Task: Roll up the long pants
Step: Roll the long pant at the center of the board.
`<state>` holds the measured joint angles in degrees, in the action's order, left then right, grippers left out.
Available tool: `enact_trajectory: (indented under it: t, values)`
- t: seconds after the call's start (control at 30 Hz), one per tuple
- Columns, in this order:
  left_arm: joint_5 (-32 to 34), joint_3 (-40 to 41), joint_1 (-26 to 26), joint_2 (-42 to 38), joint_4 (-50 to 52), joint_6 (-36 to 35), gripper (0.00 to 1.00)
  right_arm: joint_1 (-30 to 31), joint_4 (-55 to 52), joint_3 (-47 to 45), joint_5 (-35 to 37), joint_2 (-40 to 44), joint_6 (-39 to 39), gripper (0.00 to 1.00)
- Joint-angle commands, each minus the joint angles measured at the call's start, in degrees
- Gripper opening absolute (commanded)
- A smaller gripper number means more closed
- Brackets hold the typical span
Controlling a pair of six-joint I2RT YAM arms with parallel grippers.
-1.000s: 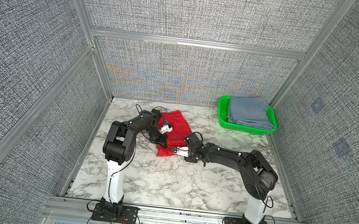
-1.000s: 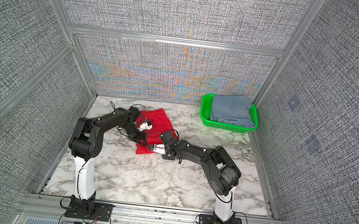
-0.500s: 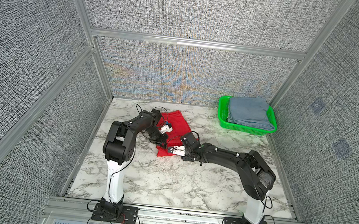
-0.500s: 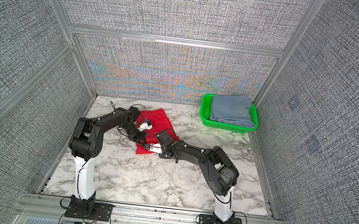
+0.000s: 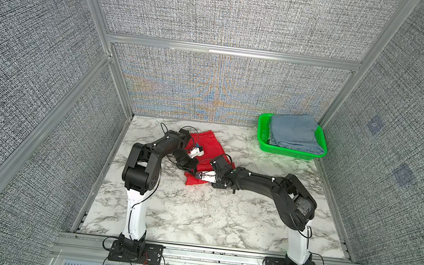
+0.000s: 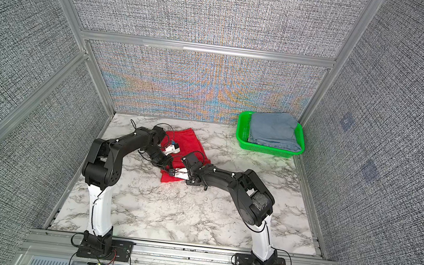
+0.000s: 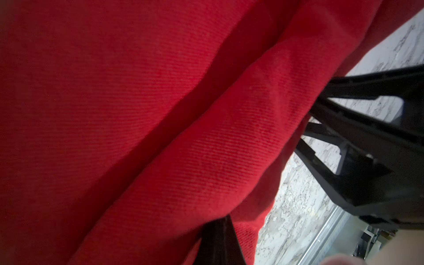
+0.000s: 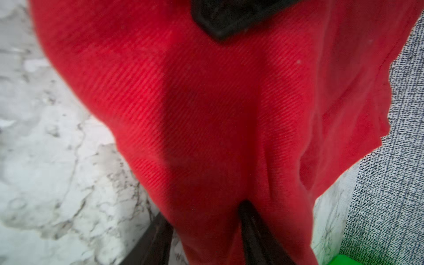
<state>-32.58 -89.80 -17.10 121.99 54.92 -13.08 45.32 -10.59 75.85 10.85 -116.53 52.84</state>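
Mid-roll, I'd say: left gripper clamped tight on a fold of the long pants, which lie at 11 o'clock on the table, near end bunched; right gripper half-closed around that thick bunch. Next: turn both wrists evenly toward 12 o'clock, no slack. Top views hide both grips; right wrist view shows fingers astride cloth, but only top views show the flat far half.
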Motion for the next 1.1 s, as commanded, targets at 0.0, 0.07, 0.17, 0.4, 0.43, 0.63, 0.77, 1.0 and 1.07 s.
enact_trajectory:
  t: [0.0,0.07,0.17,0.4,0.43,0.63,0.77,1.0,1.07]
  values:
    - [4.0,0.2,0.1,0.4,1.9,-0.5,0.02,-0.6,-1.8,2.1,-3.0,-1.3,-0.8,0.38]
    - [4.1,0.2,0.1,0.2,2.0,-0.6,0.02,-0.9,-2.9,3.2,-3.8,-2.1,-1.0,0.3]
    - [4.5,0.4,0.1,-0.1,2.0,-0.8,0.02,-1.2,-4.0,3.9,-4.5,-2.6,-1.1,0.22]
    - [4.9,0.4,0.1,-0.4,2.2,-1.2,0.02,-1.4,-10.1,5.4,-7.6,-1.8,-0.7,0.0]
    - [5.0,0.4,0.2,-0.8,2.1,-1.2,0.02,-1.4,-11.6,5.7,-8.2,-1.4,-0.5,0.0]
    - [5.0,-1.6,1.2,-4.8,2.7,-3.0,0.02,-1.4,-28.2,12.0,-15.5,-1.7,-0.6,0.0]
    - [1.5,-3.8,2.0,-7.6,4.9,-5.0,0.02,-1.3,-38.7,17.6,-21.4,-2.8,-1.5,0.0]
    - [-2.3,-4.0,2.0,-9.9,7.9,-7.3,0.02,-1.1,-58.7,33.3,-30.1,-8.2,-0.3,0.0]
    - [-1.6,-2.9,2.0,-10.5,6.9,-7.1,0.02,-1.2,-62.8,37.6,-31.1,-9.8,0.1,0.0]
